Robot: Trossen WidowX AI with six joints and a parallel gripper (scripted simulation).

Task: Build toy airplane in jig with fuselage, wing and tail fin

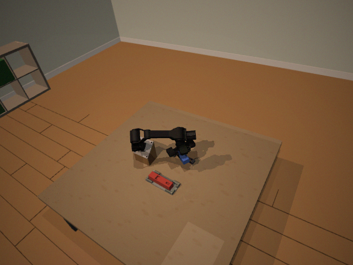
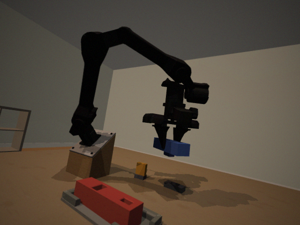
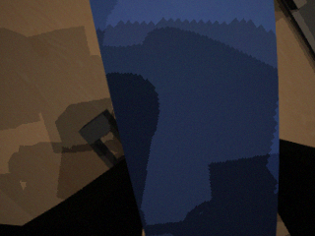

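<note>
1. My claw [image 1: 181,154] [image 2: 170,144] [image 3: 197,153] is clamped on the blue wing [image 1: 184,159] [image 2: 177,148] [image 3: 207,103], its two fingers on opposite sides of the body.
2. The wing hangs between the fingertips, clear above the counter [image 1: 113,199] [image 2: 36,186] [image 3: 39,64], with an end sticking out on either side of my grip. Below it in the exterior view sits a dark holder [image 1: 192,161] [image 2: 174,186].
3. Its long axis looks close to level — in the exterior view it runs from upper left to lower right, and in the wrist view it runs up and down the picture. The tab [image 2: 168,154] points down from the underside.
4. The red fuselage [image 1: 160,180] [image 2: 108,200] lies in the grey cradle [image 1: 172,191] [image 2: 70,197], well apart from the claw and nearer the exterior camera. Its long axis runs upper left to lower right in the top view, and both sockets face up, open.
5. I see the orange tail fin [image 2: 141,168] standing upright in a small dark base [image 2: 140,176], between the arm's wooden mount [image 1: 148,155] [image 2: 78,163] and the dark holder — it shows only in the exterior view.
</note>
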